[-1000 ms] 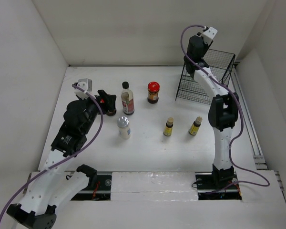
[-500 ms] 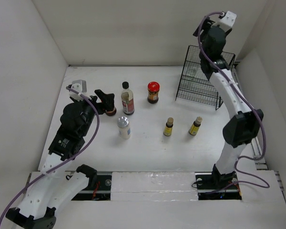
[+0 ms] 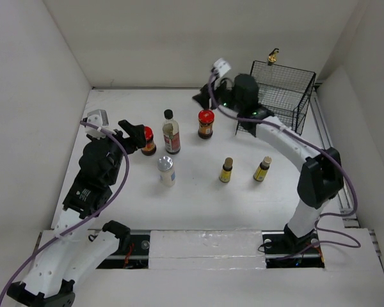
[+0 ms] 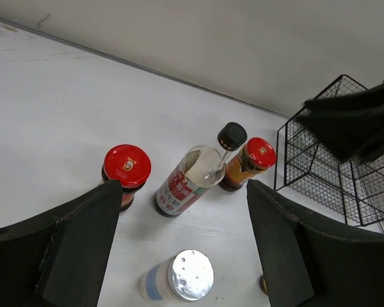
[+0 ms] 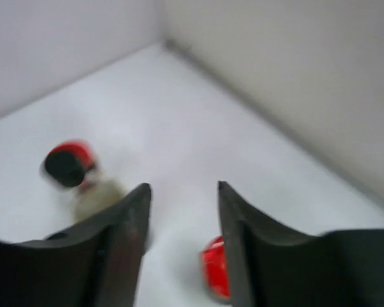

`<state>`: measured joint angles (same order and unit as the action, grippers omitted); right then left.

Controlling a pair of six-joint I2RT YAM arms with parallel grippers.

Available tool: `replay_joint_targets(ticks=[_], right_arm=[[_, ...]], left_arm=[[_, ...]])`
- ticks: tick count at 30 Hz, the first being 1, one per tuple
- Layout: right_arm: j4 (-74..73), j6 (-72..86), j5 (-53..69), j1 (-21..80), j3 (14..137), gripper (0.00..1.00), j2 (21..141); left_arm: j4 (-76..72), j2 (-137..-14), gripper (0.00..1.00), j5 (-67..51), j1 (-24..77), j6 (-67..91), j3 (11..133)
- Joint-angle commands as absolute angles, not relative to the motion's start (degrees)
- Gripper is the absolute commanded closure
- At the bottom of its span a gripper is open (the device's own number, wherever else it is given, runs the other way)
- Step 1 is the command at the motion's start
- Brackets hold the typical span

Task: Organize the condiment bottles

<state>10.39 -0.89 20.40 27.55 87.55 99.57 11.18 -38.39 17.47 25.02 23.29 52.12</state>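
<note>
At far left, the left end effector [image 3: 134, 133] is spread wide and carries nothing. It hangs just beside the left jar [image 3: 148, 141], whose red cap lies near the left finger in the wrist view. Next along stand the black-capped bottle [image 3: 171, 133] and the second jar [image 3: 206, 123], also red-capped, with the shaker [image 3: 166, 171] nearer the arm bases. The right end effector [image 5: 183, 187] hovers above and just behind the second jar, fingers parted and empty; its wrist view is blurred. Further right, the two yellow bottles [image 3: 226, 170] [image 3: 263, 169] stand apart from each other on the worktop [image 3: 198, 204]. At far right is the basket [image 3: 288, 102]. The gold-spouted bottle [image 3: 272, 56] shows at the basket's far rim, and we cannot tell how it sits there. We judge the task to be at an early stage: at most one bottle is placed, and six stand loose on the worktop awaiting handling. Neither arm has a bottle in grasp.
</note>
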Motion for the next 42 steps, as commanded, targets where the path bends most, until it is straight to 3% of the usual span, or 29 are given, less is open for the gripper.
replay_joint_targets(ticks=[1,2,4,6,23,28,32,36,38,40,42], right_arm=[[10.02,-7.73,28.39,31.9,85.17,0.42,99.23],[10.89,-7.73,28.39,32.51,84.3,0.33,99.23],[12.64,-7.73,29.88,34.09,81.66,0.23,99.23],[13.35,-8.26,30.5,35.15,80.51,0.19,99.23],[13.36,-8.18,30.59,38.76,93.24,0.18,111.09],[16.35,-6.16,30.06,39.29,95.45,0.23,114.08],[21.53,-4.22,27.25,39.29,95.45,0.29,115.31],[25.83,-0.8,26.72,39.29,95.45,0.42,116.02],[29.07,1.48,26.72,39.29,94.93,0.64,116.02],[30.4,2.89,26.72,39.29,94.92,0.78,116.02],[32.85,4.73,26.72,39.29,94.14,0.83,113.21]], left_arm=[[10.55,-37.53,0.26,19.25,24.7,24.08,53.61],[10.55,-37.53,0.26,18.73,24.7,24.08,53.61],[10.55,-37.53,0.26,18.72,24.7,24.08,53.61],[10.02,-37.53,0.26,18.72,24.7,24.08,53.61],[9.5,-38.06,0.27,16.35,24.7,23.03,53.61],[9.49,-38.06,0.27,15.82,24.7,23.03,53.61],[9.49,-38.06,0.27,15.82,24.7,23.03,53.61],[9.49,-38.06,0.27,15.29,24.7,23.03,53.61],[9.49,-38.06,0.27,15.29,24.7,23.03,53.61],[9.49,-38.06,0.27,15.29,24.7,23.03,53.61],[9.49,-38.06,0.27,15.29,24.7,23.03,53.09]])
